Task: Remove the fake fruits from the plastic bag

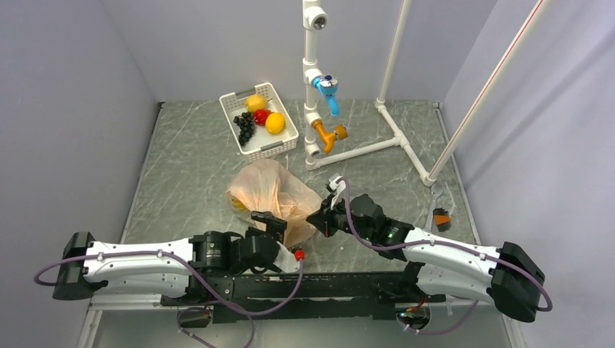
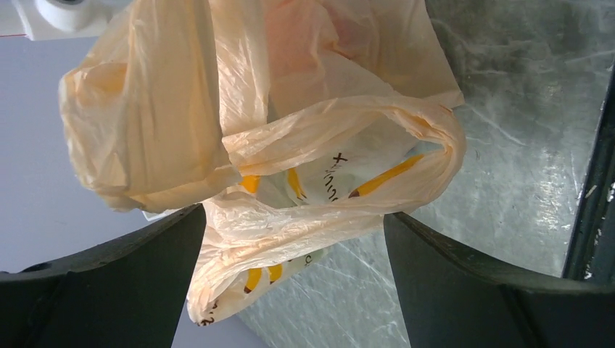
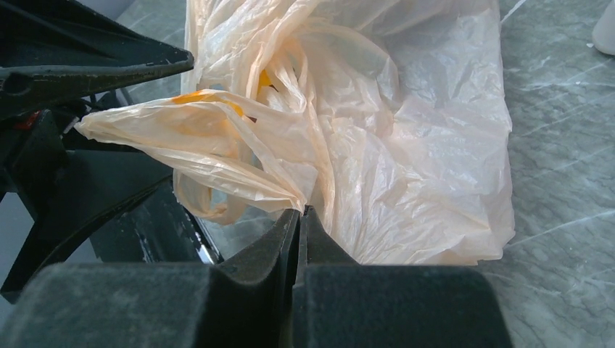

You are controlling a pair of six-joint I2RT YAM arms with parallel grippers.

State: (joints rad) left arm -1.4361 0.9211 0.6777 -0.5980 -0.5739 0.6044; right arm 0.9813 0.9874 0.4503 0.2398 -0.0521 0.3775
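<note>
Two claws at plastic bag (image 1: 272, 190): right claw (image 3: 299, 217) closed tight, pinching fold at bag's near edge; left claw (image 2: 290, 217) wide, fingers (image 2: 123, 283) either side of bag's loop, contact unclear. Bag lies crumpled between both claws, contents hidden. Underneath: grey marbled table (image 1: 181, 159), pale walls (image 1: 72, 87) around, white pipe frame (image 1: 362, 148) with blue tap (image 1: 328, 88) and orange tap (image 1: 330, 135) at back. White basket (image 1: 270, 151) behind bag holds lemon (image 1: 255, 102), orange (image 1: 275, 122), red apple (image 1: 262, 116), black grapes (image 1: 245, 127).
</note>
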